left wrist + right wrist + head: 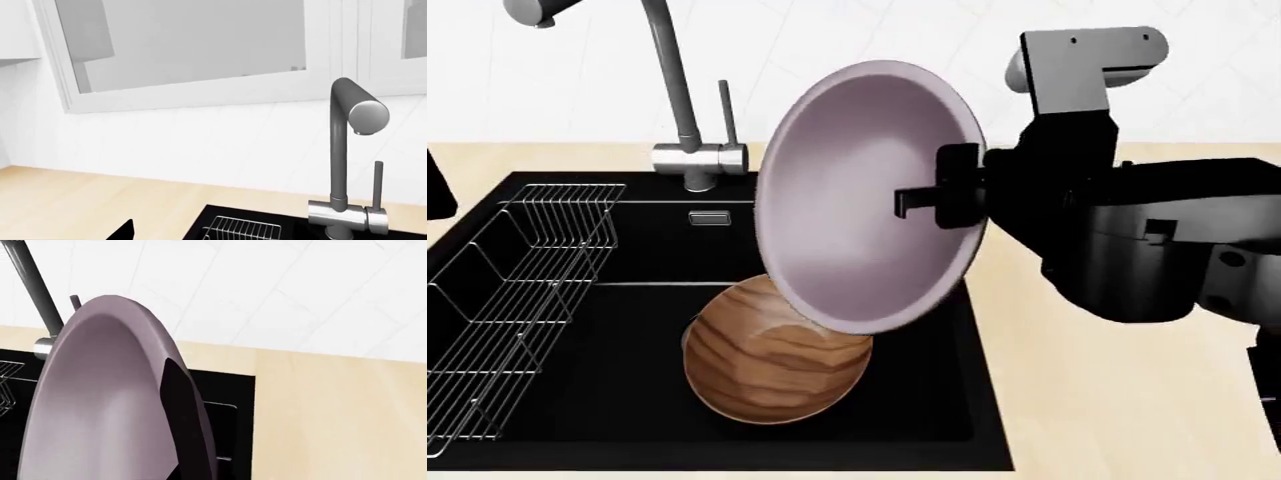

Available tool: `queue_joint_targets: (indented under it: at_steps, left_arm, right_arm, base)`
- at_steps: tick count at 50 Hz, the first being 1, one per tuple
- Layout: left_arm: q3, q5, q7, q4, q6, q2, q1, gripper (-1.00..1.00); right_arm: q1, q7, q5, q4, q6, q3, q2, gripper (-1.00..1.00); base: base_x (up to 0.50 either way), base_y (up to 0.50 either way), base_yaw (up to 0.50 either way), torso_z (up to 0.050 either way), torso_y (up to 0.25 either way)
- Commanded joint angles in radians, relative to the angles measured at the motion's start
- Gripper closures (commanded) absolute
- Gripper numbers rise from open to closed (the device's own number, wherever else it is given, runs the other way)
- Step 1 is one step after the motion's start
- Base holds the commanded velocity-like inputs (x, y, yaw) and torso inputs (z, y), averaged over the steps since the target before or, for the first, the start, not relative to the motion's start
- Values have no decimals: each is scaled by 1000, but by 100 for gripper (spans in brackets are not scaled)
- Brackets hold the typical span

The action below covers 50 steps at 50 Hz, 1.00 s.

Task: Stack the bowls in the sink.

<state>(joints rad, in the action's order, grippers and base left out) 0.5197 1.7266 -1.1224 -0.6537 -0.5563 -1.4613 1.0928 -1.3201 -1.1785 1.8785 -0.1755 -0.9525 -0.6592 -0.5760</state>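
Purple-grey bowl (861,195): tilting steeply on edge above the sink (627,400), its hollow facing the head camera.
Right pincer (941,195): pinching the purple-grey bowl's rim, one dark finger (183,410) lying across the inside.
Wooden bowl (777,365): sitting on the sink floor, right under the raised bowl.
Left pincer: showing only a dark tip (123,231); cannot tell its state.
Wire rack (507,300): sitting in the sink's left part.
Faucet (681,90): standing behind the basin.

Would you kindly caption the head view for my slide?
Right gripper holds purple bowl tilted above wooden bowl in the sink.
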Motion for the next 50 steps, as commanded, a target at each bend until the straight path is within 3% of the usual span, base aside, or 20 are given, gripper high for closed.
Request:
queue_joint_targets:
  at_steps: [1,25,41,50]
  left_arm:
    - [-4,-6,7,3,26,-9,-16,-100]
    - [-4,-21,18,2,63,-21,-51,-100]
    - [-1,-30,21,15,19,12,-47,-100]
    - [-1,-33,21,23,-2,30,-41,-100]
  right_arm:
    - [-52,8,17,138,-37,-59,102,100]
    - [-16,189,-107,385,-32,-174,261,100]
    - [10,323,-128,488,32,-158,307,100]
    - [-2,451,-221,668,79,-195,348,100]
  base:
    - [0,0,0,0,0]
    - [0,0,0,0,1]
    - [0,0,0,1,1]
    - [0,0,0,0,0]
